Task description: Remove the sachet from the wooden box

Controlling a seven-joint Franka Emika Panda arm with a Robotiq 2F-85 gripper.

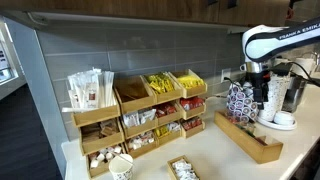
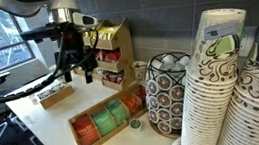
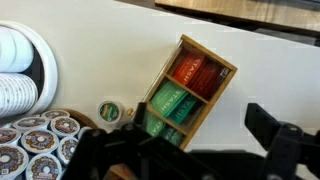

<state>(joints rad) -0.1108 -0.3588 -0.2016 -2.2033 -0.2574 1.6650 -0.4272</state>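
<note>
The small low wooden box sits at the counter's front edge and holds pale sachets, too small to tell apart. It also shows in an exterior view, beyond the arm. It is out of the wrist view. My gripper hangs open and empty well above the counter, far from the box, over the long wooden tray. In the wrist view the open fingers frame that tray's red and green tea packets.
A big tiered wooden rack of packets stands against the wall. A paper cup stands beside the small box. A wire stand of coffee pods and tall stacks of patterned cups are near the long tray.
</note>
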